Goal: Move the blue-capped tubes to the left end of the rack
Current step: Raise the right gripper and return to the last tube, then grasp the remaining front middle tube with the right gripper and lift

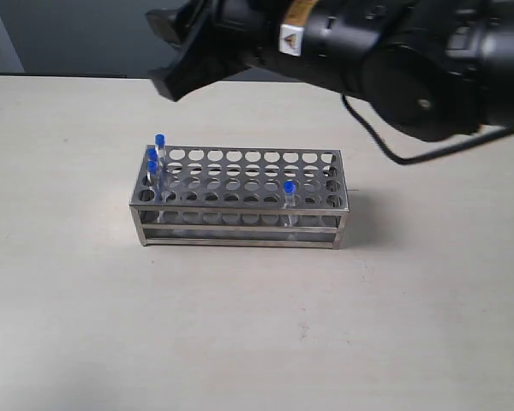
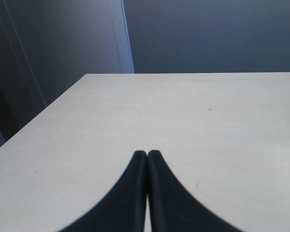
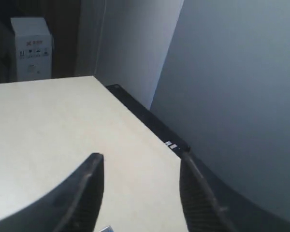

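Closest to the exterior camera I see the pale beige tabletop (image 1: 240, 342). Farther in, near its middle, stands the long shiny steel test-tube rack (image 1: 240, 216), with open sides and rows of round holes in its top plate. One thin clear tube with a bright blue cap (image 1: 289, 187) stands upright in the front row, toward the right end and well apart from the others. The other three blue-capped tubes (image 1: 152, 166) are grouped at the left end, one behind another, their caps rising above the plate.

Behind and above the rack, the black right arm (image 1: 385, 51) reaches in from the right across the middle, with a black cable (image 1: 394, 147) drooping beneath it. The right gripper (image 1: 164, 53) hangs high over the rack's left part, touching nothing. On its wrist camera the right gripper (image 3: 141, 157) has its two dark fingers spread wide with only table between them; past the table edge I make out a grey wall and a white box (image 3: 31, 48).

The left gripper (image 2: 146, 154) shows only on its own wrist camera: tips pressed together, gripping nothing, over bare tabletop.
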